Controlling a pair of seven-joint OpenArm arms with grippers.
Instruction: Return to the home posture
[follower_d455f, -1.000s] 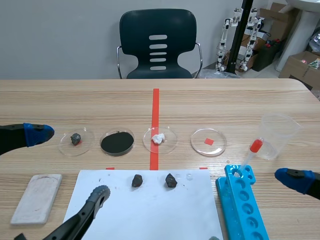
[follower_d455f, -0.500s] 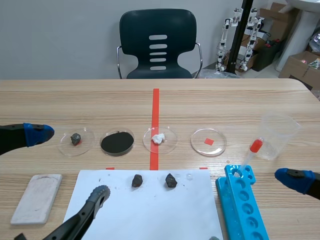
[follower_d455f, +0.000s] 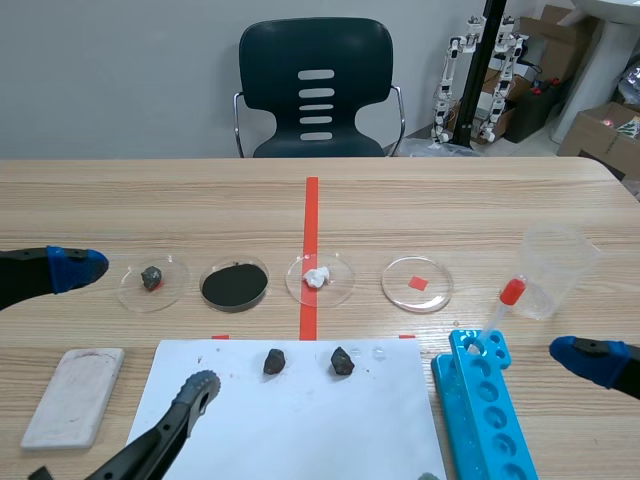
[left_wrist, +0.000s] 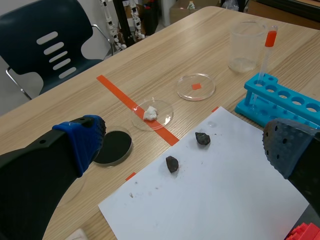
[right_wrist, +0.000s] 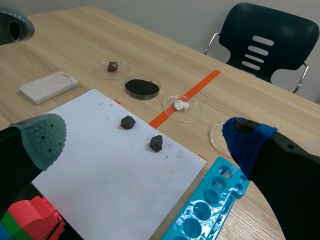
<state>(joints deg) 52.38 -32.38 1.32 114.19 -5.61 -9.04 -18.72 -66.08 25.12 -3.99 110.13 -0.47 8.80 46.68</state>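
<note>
My left gripper hangs open over the table's left side, one blue-padded finger by the left edge and the other above the white paper. In the left wrist view its fingers stand wide apart with nothing between them. At the right edge, beside the blue test-tube rack, is my right gripper. It is open too, and its pads are spread to either side of the rack. Two dark stones lie on the paper.
A row of petri dishes crosses mid-table: one with a stone, one with black powder, one with a white lump, one empty over a red tape mark. A red-bulb dropper, a clear beaker, a pale slab and a chair are around.
</note>
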